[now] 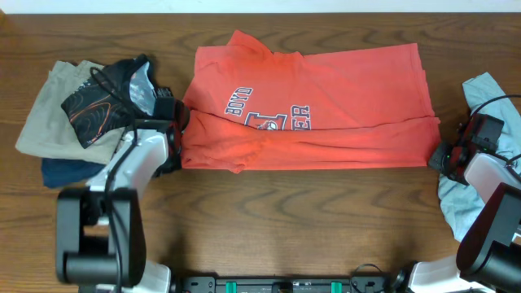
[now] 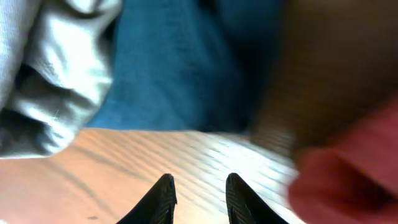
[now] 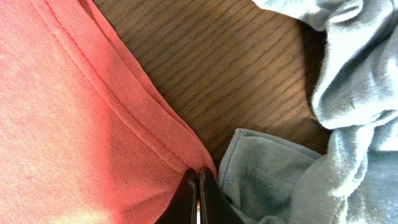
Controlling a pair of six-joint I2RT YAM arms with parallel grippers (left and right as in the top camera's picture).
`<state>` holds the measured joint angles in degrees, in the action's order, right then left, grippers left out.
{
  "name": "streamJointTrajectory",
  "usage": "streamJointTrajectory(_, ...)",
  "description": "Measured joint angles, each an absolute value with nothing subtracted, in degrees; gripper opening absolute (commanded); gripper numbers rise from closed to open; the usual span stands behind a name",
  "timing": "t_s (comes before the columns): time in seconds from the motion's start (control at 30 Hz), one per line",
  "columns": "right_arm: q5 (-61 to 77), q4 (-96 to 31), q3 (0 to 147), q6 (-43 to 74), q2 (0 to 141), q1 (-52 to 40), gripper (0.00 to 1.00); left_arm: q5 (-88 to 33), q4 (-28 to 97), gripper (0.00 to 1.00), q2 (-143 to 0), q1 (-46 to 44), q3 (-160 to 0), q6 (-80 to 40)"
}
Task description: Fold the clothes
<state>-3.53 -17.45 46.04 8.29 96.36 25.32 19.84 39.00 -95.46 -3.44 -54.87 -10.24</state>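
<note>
Coral tee [image 3: 68,124], hem corner at R gripper [image 3: 199,182]

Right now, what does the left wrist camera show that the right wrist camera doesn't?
Only left wrist: the open left gripper over bare wood, a dark blue garment and crumpled grey cloth. Only right wrist: the shut right gripper at a red hem corner, beside a pale blue-grey shirt. Both: the coral-red T-shirt (blurred on the left) and wooden table.
</note>
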Motion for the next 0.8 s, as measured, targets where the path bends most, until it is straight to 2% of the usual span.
streamJointTrajectory(0.07, -3.55, -17.45, 46.04, 8.29, 96.36, 25.32, 0.01, 14.74, 38.87, 0.29, -92.42, -3.44, -54.87, -10.02)
streamJointTrajectory(0.17, -3.55, -17.45, 46.04, 8.29, 96.36, 25.32, 0.01, 5.3, 38.65, 0.22, -88.38, -3.44, -54.89, -9.65)
streamJointTrajectory(0.3, -3.55, -17.45, 46.04, 8.29, 96.36, 25.32, 0.01, -7.14, 38.65, 0.24, -86.8, -3.64, -54.89, -9.13)
streamJointTrajectory(0.37, -3.53, -17.45, 46.04, 8.29, 96.36, 25.32, 0.01, -10.68, 38.7, 0.29, -87.29, -4.34, -54.89, -8.99)
streamJointTrajectory(0.6, -3.51, -17.47, 46.04, 8.29, 96.36, 25.32, 0.01, -15.77, 35.53, 0.33, -90.15, -12.23, -54.89, -8.91)
streamJointTrajectory(0.8, -3.46, -17.5, 46.04, 8.32, 96.36, 25.34, 0.01, -13.32, 33.82, 0.38, -95.02, -22.35, -54.89, -7.33)
